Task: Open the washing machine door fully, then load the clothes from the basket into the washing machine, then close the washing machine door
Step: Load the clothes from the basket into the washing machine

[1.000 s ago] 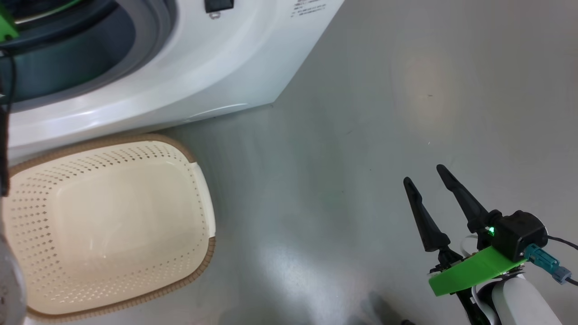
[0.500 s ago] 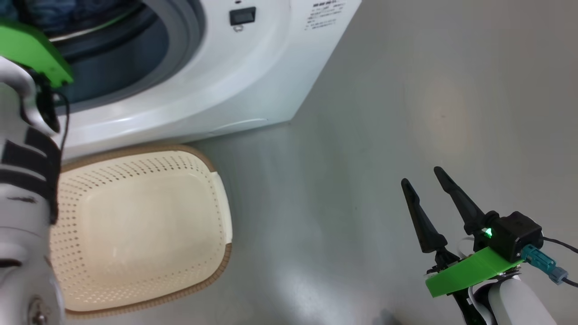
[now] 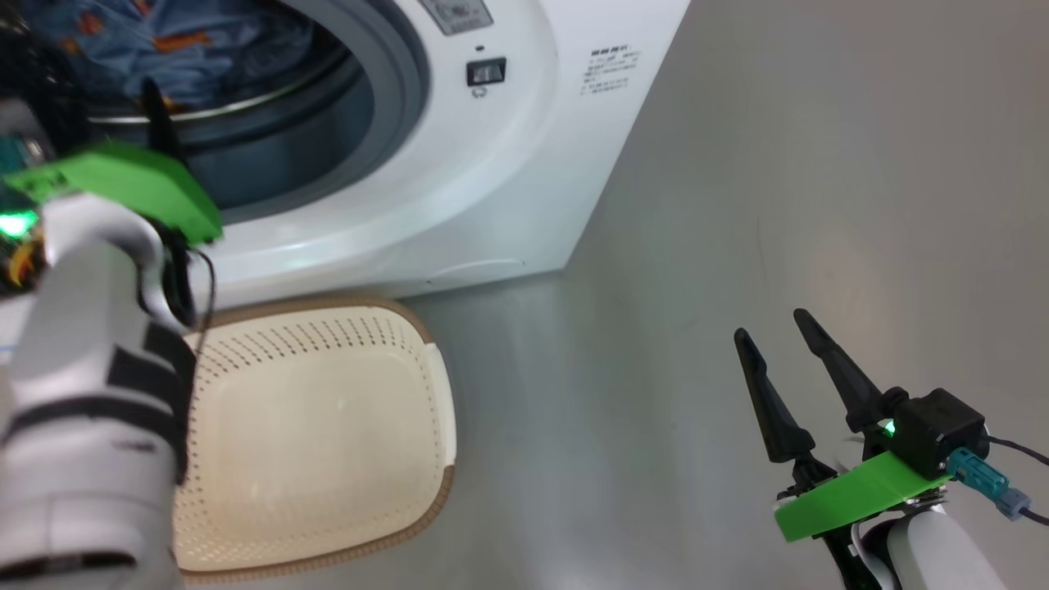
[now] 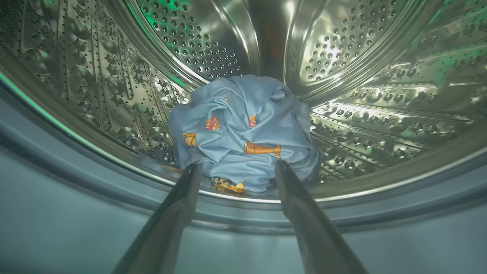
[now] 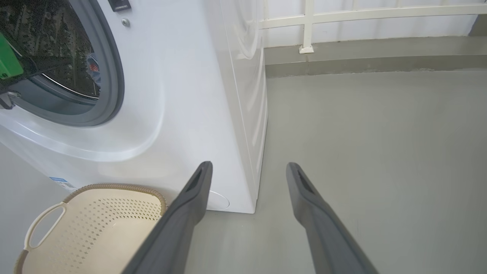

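Two-fingered left gripper [image 4: 236,167] spread wide at the drum [image 4: 380,114] mouth, pointing in at the clothes [image 4: 243,129], bunched on the drum bottom. Just before the washing machine [image 3: 524,180], the basket [image 3: 430,508], long axis along its front. Likewise spread, the right gripper [image 3: 770,323].

I read my right tool [image 5: 248,166] with its two dark fingers spread apart and grey floor [image 5: 380,152] showing between them. The white washing machine [image 5: 182,99] stands ahead to the left, its grey gasket [image 5: 116,76] ringing the dark drum mouth. The cream perforated basket [image 5: 114,187] sits on the floor just beside the machine's front base. A white railing [image 5: 308,23] runs behind.
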Robot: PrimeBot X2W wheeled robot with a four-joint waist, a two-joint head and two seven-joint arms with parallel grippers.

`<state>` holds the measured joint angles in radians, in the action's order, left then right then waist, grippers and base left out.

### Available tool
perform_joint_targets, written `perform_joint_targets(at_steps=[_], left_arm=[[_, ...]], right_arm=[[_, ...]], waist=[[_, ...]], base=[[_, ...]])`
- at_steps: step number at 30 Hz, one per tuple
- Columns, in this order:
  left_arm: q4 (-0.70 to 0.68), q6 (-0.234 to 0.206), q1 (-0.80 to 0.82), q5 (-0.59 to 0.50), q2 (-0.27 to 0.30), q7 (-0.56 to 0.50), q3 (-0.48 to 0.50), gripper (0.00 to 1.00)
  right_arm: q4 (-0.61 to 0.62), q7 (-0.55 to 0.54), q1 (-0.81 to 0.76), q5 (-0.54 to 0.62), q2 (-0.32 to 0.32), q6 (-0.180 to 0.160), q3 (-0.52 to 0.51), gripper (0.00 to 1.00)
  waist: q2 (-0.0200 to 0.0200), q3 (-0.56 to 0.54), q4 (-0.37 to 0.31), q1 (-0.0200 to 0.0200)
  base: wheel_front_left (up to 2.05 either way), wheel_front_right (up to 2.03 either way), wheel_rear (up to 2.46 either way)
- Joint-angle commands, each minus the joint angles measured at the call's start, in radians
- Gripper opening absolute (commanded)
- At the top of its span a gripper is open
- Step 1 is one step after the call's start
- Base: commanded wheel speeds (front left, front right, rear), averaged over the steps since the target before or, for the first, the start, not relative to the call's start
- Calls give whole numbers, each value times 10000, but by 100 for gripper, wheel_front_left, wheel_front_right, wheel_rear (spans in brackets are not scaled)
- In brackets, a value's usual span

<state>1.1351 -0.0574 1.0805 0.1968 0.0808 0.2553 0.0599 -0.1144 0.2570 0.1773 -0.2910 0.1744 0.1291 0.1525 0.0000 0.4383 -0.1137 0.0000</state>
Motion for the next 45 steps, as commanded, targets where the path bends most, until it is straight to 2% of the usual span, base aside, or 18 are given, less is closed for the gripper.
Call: perform_joint_targets(at_steps=[1, 9, 14, 17, 29, 37, 45], left_arm=[[-440, 75, -456, 41, 312, 62, 137, 100], [-2348, 407, -2633, 262, -154, 63, 328, 100], [-3621, 584, -3998, 719, -283, 64, 562, 100], [-4261, 719, -4904, 1156, -299, 64, 350, 100], [-5792, 164, -7616, 2265, -304, 64, -1331, 100], [-6933, -161, -8693, 2472, -305, 64, -1488, 100], [-7955, -16, -9293, 2029, -305, 64, -1496, 100]], right_arm=[[169, 48, -297, 72, -13, 16, 168, 100], [93, 48, -557, 189, -222, 16, 13, 100], [81, 48, -761, 269, -315, 16, -115, 100], [37, 48, -921, 350, -390, 16, -82, 100], [-57, 48, -1400, 527, -459, 16, 33, 100], [-14, 48, -1621, 605, -465, 16, -128, 100], [83, 48, -1585, 754, -440, 16, -149, 100]], waist=[[0, -385, 174, 0], [0, -1189, 388, 0], [0, -1588, 519, 0], [0, -1916, 586, 0], [0, -3085, 1002, 0], [0, -3297, 1236, 0], [0, -3342, 1233, 0]], base=[[0, 0, 0], [0, 0, 0], [0, 0, 0], [0, 0, 0], [0, 0, 0], [0, 0, 0], [0, 0, 0]])
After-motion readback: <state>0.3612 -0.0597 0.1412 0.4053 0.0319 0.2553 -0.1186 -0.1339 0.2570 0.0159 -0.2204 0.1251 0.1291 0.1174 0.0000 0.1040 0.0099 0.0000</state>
